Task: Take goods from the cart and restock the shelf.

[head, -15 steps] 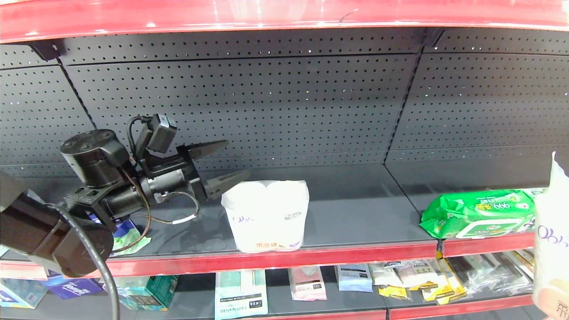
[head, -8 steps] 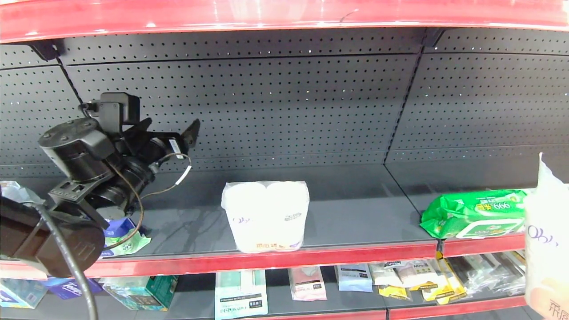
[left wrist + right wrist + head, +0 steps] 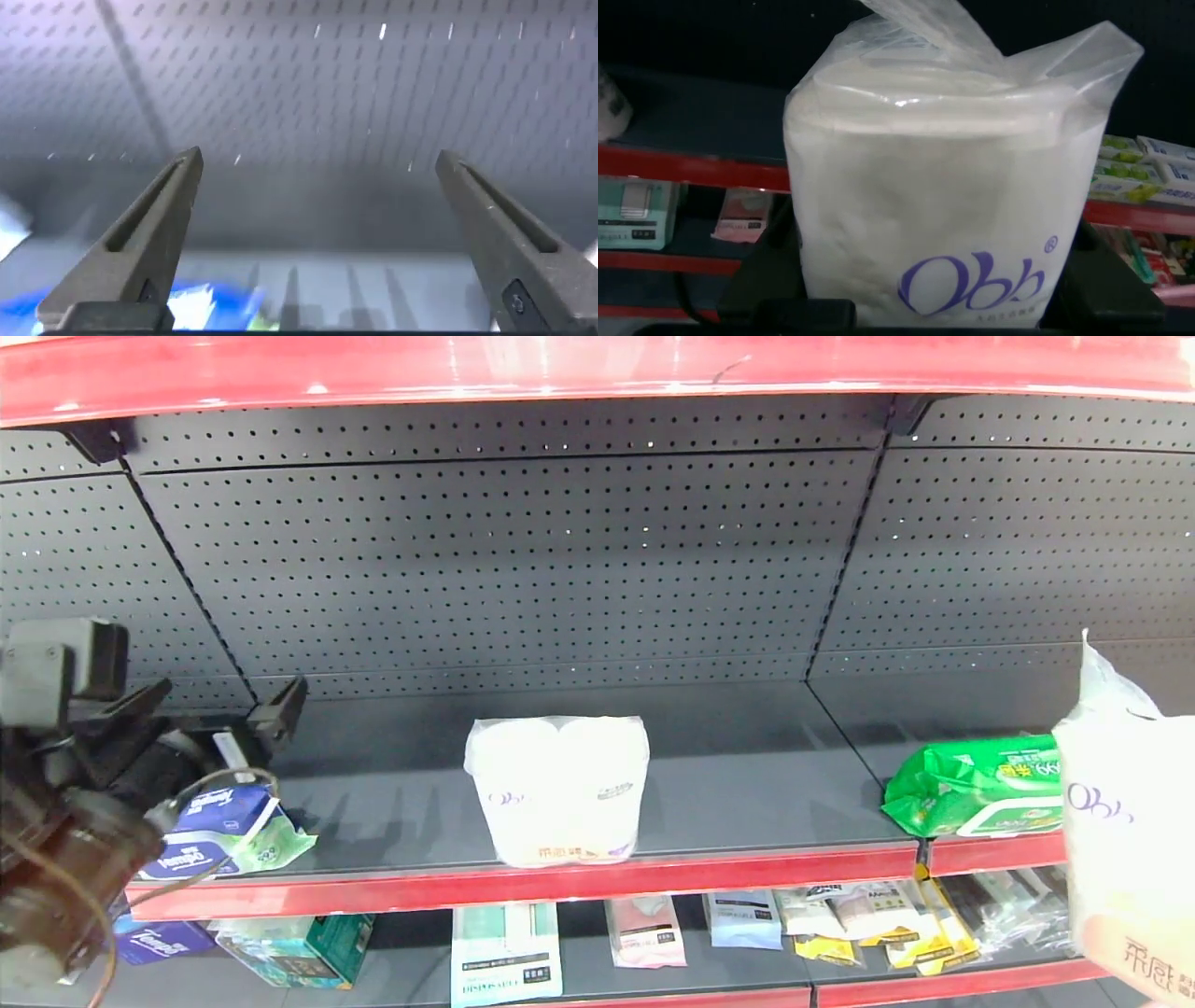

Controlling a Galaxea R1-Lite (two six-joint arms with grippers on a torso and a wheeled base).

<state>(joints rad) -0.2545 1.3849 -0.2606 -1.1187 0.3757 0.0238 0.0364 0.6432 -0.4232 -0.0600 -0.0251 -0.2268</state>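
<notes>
Left gripper (image 3: 215, 709) is noted as drawn back from beside the standing roll pack (image 3: 557, 791) to the far left of the shelf (image 3: 747, 775), now well apart from it; its jaws are held wide open and nothing is carried between them. That pack is left upright near the front edge, mid-shelf, so one placement is judged finished. Over the same second, the second roll pack (image 3: 1130, 840) has been brought up and inward from the right edge; it is clasped on both sides by the right gripper (image 3: 934, 299), closed around its lower part, and is held in front of the shelf, not yet set down. The next placement is judged to be underway, with bare shelf between the standing pack and the green wipes pack (image 3: 980, 784) available. Counted: two white roll packs (one shelved, one held), one green wipes pack to the right, one blue tissue pack (image 3: 219, 821) to the left. Sachets on the lower shelf (image 3: 411, 933) are too crowded for a sure count
</notes>
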